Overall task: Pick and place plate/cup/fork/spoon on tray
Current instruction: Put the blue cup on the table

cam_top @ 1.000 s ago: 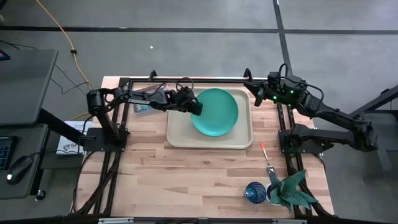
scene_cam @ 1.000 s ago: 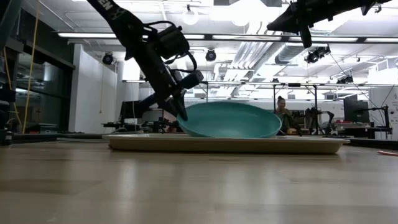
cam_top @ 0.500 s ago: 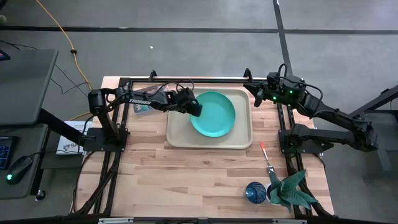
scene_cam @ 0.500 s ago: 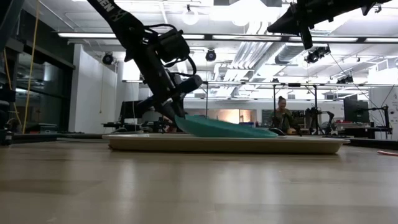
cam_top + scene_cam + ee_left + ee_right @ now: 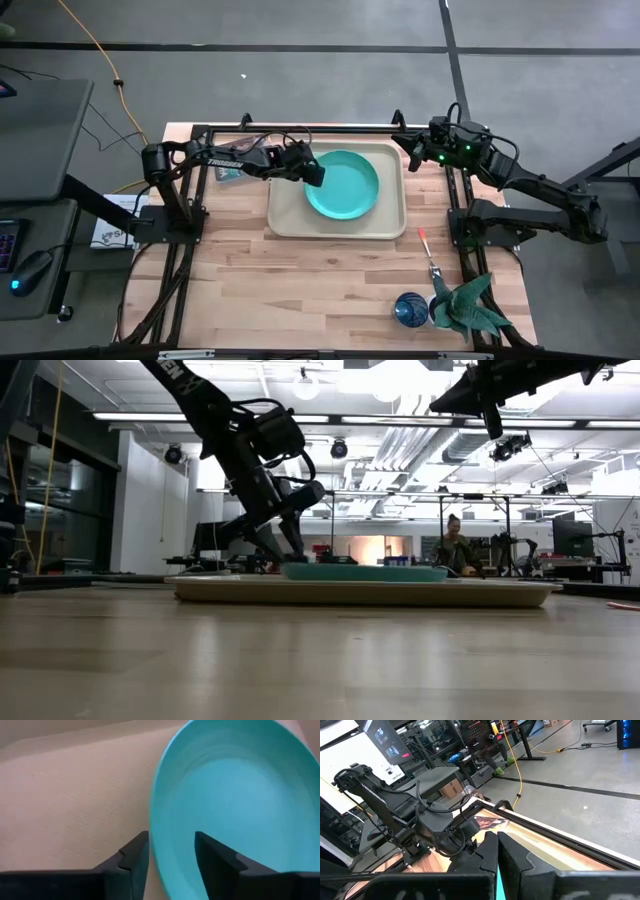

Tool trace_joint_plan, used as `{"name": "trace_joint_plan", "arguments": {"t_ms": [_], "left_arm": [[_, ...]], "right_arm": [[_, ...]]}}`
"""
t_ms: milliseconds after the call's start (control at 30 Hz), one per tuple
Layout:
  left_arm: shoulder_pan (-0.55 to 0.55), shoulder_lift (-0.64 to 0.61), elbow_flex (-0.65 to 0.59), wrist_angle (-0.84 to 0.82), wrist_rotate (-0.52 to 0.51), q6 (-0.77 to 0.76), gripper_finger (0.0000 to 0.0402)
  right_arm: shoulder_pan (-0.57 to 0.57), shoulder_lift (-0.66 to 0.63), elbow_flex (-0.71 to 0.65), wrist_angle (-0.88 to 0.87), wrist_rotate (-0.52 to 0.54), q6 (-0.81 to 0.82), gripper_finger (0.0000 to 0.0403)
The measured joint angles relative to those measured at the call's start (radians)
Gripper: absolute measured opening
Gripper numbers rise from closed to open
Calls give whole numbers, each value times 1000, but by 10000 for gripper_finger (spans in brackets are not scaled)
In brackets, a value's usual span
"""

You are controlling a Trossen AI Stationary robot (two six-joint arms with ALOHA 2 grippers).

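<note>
Grey floor (image 5: 300, 80) with dark seams, yellow cable (image 5: 100, 55) (trailing loose), ceiling strip lights (image 5: 150, 417), possibly desks behind.

plastic on pale wood

the plate (image 5: 343, 185) is smooth turquoise plastic with a soft sheen; the tray (image 5: 287, 218) is matt beige plastic with a fine grain; the bench (image 5: 300, 280) is light planked wood; the left pincer (image 5: 170, 857) has dark, matt plastic-looking fingers; the cup (image 5: 410, 309) is glossy translucent blue.
</note>
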Motion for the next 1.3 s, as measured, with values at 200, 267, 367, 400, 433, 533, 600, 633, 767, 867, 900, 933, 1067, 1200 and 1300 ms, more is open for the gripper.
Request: {"name": "trace_joint_plan", "arguments": {"t_ms": [200,267,367,400,433,533,600,633,767,867,900,933,1067,1200,1300], "left_arm": [[36,-51,0,-4,41,103,165],[50,-85,0,-6,72,150,168],[62,-156,0,-3,112,239,170],[66,-183,0,-5,124,264,170],[66,-214,0,-4,131,289,170],[61,-313,0,0,136,348,170],[49,-382,0,2,148,378,170],[41,-416,0,7,159,394,170],[-4,-544,0,35,198,457,170],[-48,-624,-10,102,238,498,170],[-63,-652,-29,148,259,502,170],[-79,-679,-53,214,282,503,170],[-134,-773,-194,497,371,475,170],[-167,-850,-327,664,369,408,170],[-167,-887,-373,653,366,365,170]], "right_arm": [[0,0,0,0,0,4,0],[0,0,0,0,0,32,0],[0,0,0,0,0,80,0],[0,0,0,1,0,93,0],[0,0,0,0,0,109,0],[0,0,0,1,0,129,0],[0,0,0,5,-8,132,0],[0,0,0,10,-22,132,0],[0,0,0,67,-93,154,0],[1,4,0,127,-117,194,1],[1,7,0,148,-129,199,2],[1,9,0,161,-139,218,5],[8,34,0,223,-192,282,46],[58,64,0,262,-218,267,112],[97,84,0,282,-248,213,158]]}}
